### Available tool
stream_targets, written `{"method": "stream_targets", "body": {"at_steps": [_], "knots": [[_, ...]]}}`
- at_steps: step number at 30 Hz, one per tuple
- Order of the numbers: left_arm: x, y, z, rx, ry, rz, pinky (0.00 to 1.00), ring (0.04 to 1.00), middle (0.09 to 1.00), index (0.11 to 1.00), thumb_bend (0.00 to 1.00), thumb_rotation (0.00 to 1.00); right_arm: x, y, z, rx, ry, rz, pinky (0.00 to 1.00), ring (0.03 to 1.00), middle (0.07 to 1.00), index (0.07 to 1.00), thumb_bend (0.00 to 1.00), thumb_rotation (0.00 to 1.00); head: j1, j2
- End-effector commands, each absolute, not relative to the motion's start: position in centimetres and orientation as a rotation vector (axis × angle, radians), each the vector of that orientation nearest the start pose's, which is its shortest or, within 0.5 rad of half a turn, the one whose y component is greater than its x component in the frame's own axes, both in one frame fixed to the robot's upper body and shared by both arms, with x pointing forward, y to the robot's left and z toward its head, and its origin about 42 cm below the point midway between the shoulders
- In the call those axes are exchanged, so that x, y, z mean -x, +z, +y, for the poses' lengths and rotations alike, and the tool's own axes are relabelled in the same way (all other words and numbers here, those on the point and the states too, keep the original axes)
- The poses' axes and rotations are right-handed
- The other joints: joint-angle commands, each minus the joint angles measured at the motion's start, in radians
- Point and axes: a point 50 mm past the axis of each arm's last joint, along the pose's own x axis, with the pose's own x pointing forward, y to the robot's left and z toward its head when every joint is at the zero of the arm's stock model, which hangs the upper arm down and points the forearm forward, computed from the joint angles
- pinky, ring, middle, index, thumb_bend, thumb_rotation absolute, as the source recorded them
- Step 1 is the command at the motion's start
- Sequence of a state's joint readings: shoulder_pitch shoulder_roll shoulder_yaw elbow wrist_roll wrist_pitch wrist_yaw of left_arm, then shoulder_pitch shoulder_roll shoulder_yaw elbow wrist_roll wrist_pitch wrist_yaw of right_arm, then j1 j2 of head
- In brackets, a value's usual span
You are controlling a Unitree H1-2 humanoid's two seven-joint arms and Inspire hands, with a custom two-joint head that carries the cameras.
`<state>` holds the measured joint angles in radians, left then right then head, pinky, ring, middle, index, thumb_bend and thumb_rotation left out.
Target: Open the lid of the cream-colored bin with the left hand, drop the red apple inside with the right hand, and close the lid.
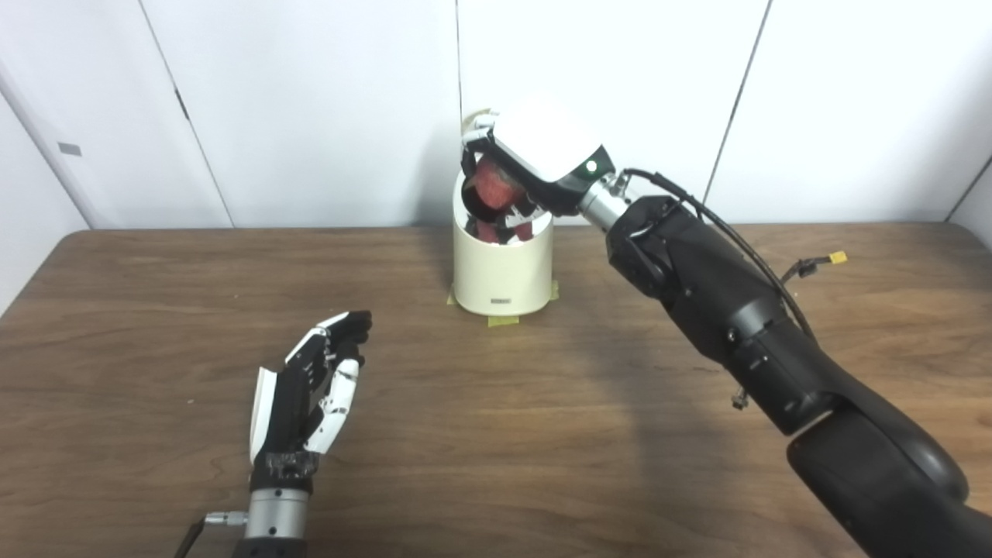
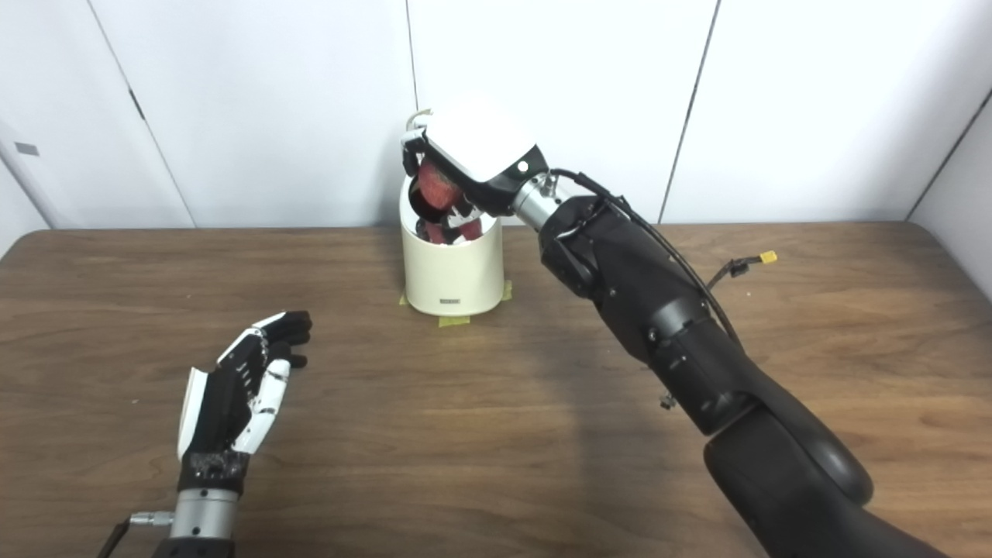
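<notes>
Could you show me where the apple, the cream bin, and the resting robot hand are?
red apple [image 1: 494,184], left eye view, on its red skin between the fingers.
cream-colored bin [image 1: 500,267], left eye view, on its front wall.
left robot hand [image 1: 310,391], left eye view, on the palm, open above the table.

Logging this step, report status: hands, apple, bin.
Right hand shut on red apple, over open cream bin. Left hand open, empty, above table, clear of bin. Nothing blocking the drop.
</notes>
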<state>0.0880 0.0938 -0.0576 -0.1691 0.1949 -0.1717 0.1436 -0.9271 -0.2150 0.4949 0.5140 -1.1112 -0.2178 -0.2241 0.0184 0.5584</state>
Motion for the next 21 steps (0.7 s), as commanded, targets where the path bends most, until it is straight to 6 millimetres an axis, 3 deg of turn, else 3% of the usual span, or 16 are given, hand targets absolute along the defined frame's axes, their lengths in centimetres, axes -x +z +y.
{"method": "stream_targets", "body": {"at_steps": [1,12,21], "knots": [[-24.03,12.42,21.43,-0.212,0.092,-0.259,0.64,0.749,0.761,0.748,0.21,0.66,-49.79,33.77,-9.37,1.509,0.145,-0.996,0.56,0.701,0.725,0.653,0.95,0.0,0.0,0.001],[-23.99,12.35,21.52,-0.224,0.083,-0.258,0.66,0.757,0.77,0.753,0.23,0.69,-49.79,33.8,-9.54,1.513,0.148,-0.96,0.56,0.71,0.743,0.68,0.96,0.01,-0.001,0.004],[-24.1,12.22,21.72,-0.216,0.083,-0.272,0.66,0.755,0.767,0.742,0.22,0.67,-49.76,33.82,-9.66,1.448,0.124,-1.035,0.55,0.669,0.686,0.625,0.9,0.05,-0.003,0.003]]}}
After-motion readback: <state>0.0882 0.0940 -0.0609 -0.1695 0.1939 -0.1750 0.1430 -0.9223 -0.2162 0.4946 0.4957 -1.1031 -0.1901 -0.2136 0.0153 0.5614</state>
